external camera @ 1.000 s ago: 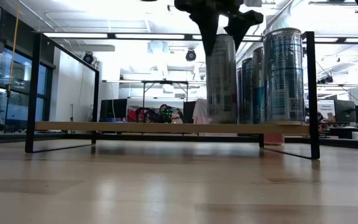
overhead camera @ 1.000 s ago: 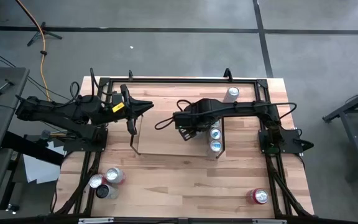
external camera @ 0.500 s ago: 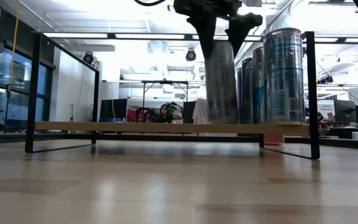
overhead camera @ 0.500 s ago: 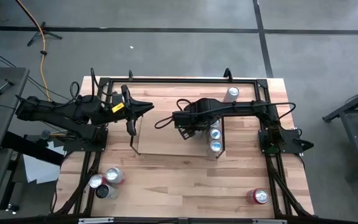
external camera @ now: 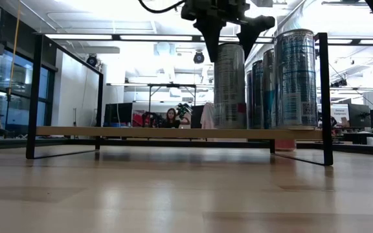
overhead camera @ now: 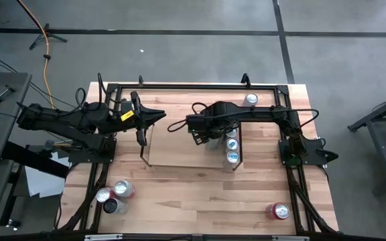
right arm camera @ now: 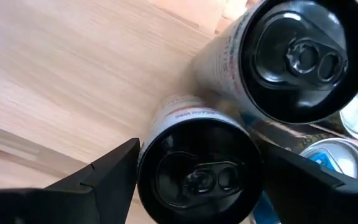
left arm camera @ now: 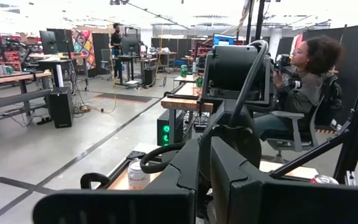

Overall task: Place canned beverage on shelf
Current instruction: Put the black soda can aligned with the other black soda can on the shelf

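Note:
The shelf [overhead camera: 173, 150] is a low light-wood board with black wire end frames, standing mid-table; in the low view the shelf [external camera: 141, 132] carries a row of tall cans at its right end. The leftmost, a black-topped can [right arm camera: 194, 177], stands upright on the board [external camera: 230, 84]. My right gripper [external camera: 230, 39] points down over it, open, with one finger on each side of the can's top. Beside it stand another black-topped can [right arm camera: 297, 56] and silver-topped cans [overhead camera: 232, 142]. My left gripper [overhead camera: 161, 114] hovers shut and level at the shelf's far left corner. My right gripper stands open around the top rim [right arm camera: 166, 130] of the black-topped can, coming from above. The can stands upright on the shelf by its base. Whether a finger [right arm camera: 104, 177] touches the rim I cannot tell.
Three cans [overhead camera: 116, 194] are clustered at the table's near left, a red can [overhead camera: 278, 211] stands near right, and one can [overhead camera: 250, 100] at the far edge. Most of the shelf board left of the cans is bare. A person sits in the room behind [external camera: 171, 118].
My right gripper has opened wider around the can's top and rolled a little about its downward axis. The can stays upright on the shelf.

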Robot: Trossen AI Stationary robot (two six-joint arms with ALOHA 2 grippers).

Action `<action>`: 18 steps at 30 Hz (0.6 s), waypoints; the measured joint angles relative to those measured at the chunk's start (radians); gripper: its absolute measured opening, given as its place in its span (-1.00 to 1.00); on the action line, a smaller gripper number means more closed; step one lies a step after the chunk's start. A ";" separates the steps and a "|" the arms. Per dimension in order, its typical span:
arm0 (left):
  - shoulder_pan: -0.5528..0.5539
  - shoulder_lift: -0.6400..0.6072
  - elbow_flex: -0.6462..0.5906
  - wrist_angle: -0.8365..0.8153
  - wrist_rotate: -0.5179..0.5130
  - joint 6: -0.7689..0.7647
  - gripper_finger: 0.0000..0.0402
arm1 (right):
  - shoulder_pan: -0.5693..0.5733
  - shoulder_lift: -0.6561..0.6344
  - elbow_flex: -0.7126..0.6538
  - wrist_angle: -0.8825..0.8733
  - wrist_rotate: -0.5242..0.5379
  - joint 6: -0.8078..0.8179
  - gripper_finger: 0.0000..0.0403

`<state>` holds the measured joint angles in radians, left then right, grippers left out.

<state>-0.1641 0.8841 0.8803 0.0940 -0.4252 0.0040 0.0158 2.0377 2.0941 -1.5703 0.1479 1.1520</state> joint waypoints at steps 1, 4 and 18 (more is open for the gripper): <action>0.000 0.000 0.000 0.000 0.000 0.000 -1.00 | -0.002 0.000 0.000 0.000 -0.014 -0.003 0.48; 0.000 0.000 0.000 0.000 0.000 0.000 -1.00 | -0.005 -0.003 0.000 0.000 -0.026 -0.005 0.48; 0.000 0.001 0.000 0.000 -0.022 0.019 -1.00 | -0.018 -0.101 0.001 0.000 0.050 0.000 0.48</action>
<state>-0.1642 0.8848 0.8803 0.0944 -0.4469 0.0229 -0.0017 1.9370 2.0953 -1.5707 0.1976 1.1517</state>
